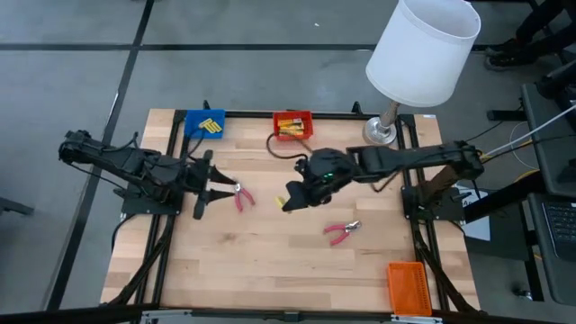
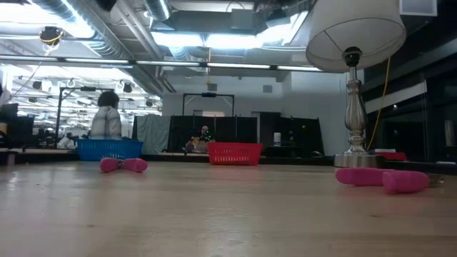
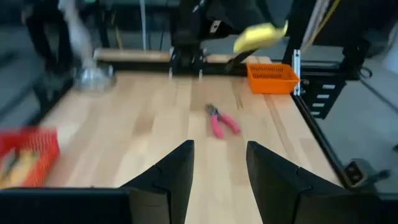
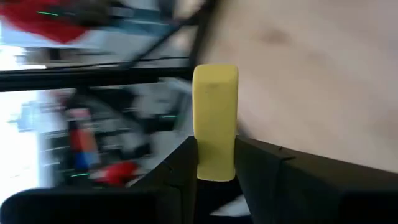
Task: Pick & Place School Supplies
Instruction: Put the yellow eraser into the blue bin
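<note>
Above table centre, right end effector [image 4: 215,163] pinching yellow packet [image 4: 215,121]; left end effector [image 3: 217,165] spread.

A pale wooden table [image 1: 270,261] is set on a grey floor [image 1: 72,81] crossed by dark lines; a white-shaded lamp [image 1: 423,49] is stood at the table's two o'clock corner; beyond, ceiling light panels [image 2: 207,39] and pipes are seen, dark partitions [image 2: 214,132] are ranged behind, and a person [image 2: 107,118] is seated at ten o'clock.
</note>
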Action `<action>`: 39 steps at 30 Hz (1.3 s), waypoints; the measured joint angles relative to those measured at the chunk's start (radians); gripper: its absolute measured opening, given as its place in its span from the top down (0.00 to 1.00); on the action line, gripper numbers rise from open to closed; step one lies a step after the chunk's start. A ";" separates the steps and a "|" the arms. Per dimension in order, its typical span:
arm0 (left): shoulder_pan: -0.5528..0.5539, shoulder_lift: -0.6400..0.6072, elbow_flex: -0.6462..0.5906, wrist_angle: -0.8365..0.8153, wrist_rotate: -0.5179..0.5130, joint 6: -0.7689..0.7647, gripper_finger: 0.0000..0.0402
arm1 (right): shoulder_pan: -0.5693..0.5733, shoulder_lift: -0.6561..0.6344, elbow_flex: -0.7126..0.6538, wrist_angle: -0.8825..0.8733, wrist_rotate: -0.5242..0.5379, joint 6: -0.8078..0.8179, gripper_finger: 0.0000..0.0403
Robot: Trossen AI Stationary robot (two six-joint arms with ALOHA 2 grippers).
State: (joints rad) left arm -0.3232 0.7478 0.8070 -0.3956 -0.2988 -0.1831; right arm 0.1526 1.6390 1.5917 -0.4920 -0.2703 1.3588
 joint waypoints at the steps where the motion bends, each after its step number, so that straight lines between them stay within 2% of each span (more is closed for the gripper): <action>1: -0.006 0.018 0.000 0.036 -0.001 0.048 0.64 | 0.008 -0.005 0.000 0.041 0.007 0.025 0.76; 4: -0.011 0.070 0.000 0.162 -0.003 0.156 0.62 | 0.025 -0.005 0.000 0.143 0.020 0.073 0.76; 11: -0.013 0.165 0.010 0.321 0.031 0.252 0.53 | 0.056 0.005 0.000 0.154 0.036 0.100 0.76; 18: -0.041 0.227 0.066 0.332 0.059 0.335 0.50 | 0.053 0.045 -0.001 0.171 0.010 0.102 0.76; 39: -0.044 0.232 0.070 0.337 0.075 0.326 0.55 | 0.049 0.078 0.000 0.289 0.024 0.122 0.76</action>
State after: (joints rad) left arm -0.3668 0.9802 0.8772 -0.0586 -0.2242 0.1425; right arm 0.2020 1.7168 1.5913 -0.2027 -0.2459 1.4811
